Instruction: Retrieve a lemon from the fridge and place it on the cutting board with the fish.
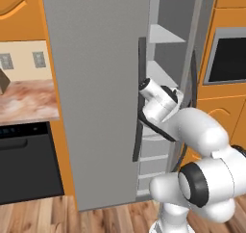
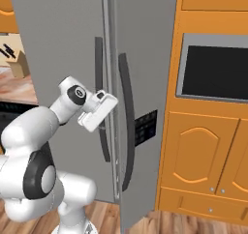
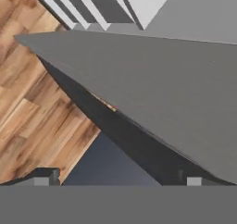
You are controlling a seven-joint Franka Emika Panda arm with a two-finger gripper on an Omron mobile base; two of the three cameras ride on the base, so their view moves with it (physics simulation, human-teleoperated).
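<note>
Gripper (image 2: 99,113): seen centre-left of the right base view, fingers spread apart, nothing clamped, just beside the dark handle (image 2: 100,109).
Fridge (image 1: 101,97): flat grey door swung partly open, its edge lying at centre frame.
Shelves (image 1: 163,34): white, seen in the gap at upper right.
Lemon: cannot be made out.

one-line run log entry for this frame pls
phase: opening fridge | tall grey two-door fridge: right door ajar, white shelves visible | gripper: open, at dark door handles | lemon: not seen
</note>
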